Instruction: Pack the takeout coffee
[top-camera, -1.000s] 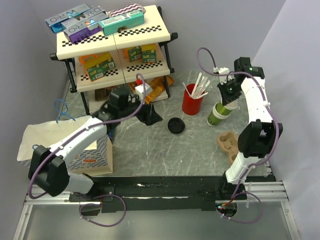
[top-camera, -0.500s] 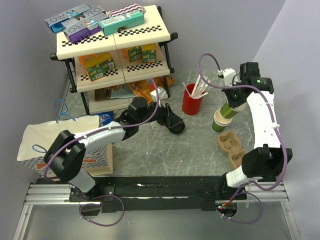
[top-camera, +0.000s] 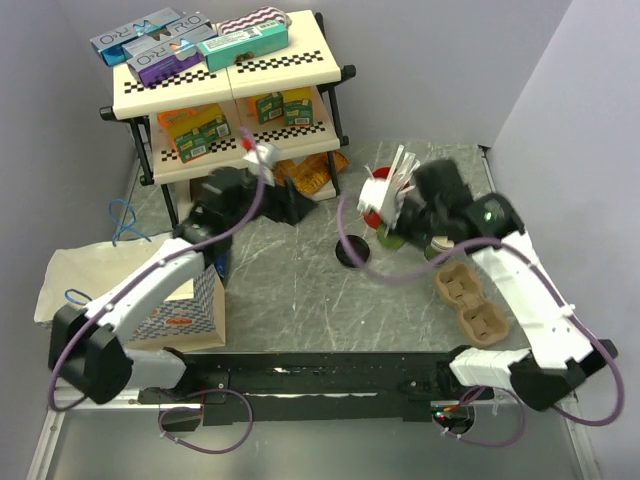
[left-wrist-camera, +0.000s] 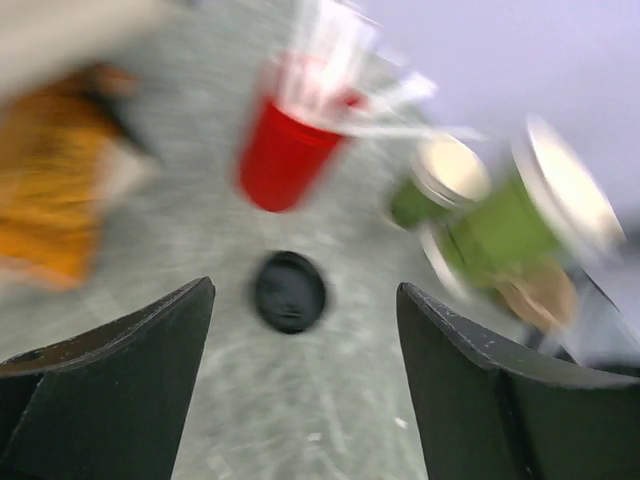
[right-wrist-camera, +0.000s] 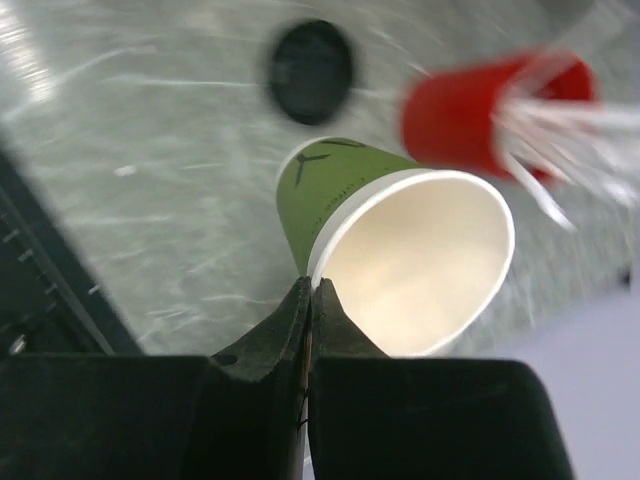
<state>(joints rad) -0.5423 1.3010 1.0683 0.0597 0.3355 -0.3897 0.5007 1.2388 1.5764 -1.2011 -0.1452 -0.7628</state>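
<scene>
Holds cup (right-wrist-camera: 345, 190) by its rim in the clenched right hand (right-wrist-camera: 308, 292); holds left hand (left-wrist-camera: 303, 300) spread, nothing in it.
Tips the cup, cream mouth toward the right wrist camera, above the tabletop (top-camera: 300, 290), between lid (right-wrist-camera: 311, 70) and red cup (right-wrist-camera: 470, 110). Shows, from the left wrist, a second green cup (left-wrist-camera: 440, 185) beside it, blurred. Has swung the right hand left to the red cup in half a second, and pulled the left hand off the lid toward the shelf (top-camera: 300, 70).

Red cup (left-wrist-camera: 280, 155) of white sticks, snack shelf (top-camera: 225, 80), cardboard cup carrier (top-camera: 470, 305)
</scene>
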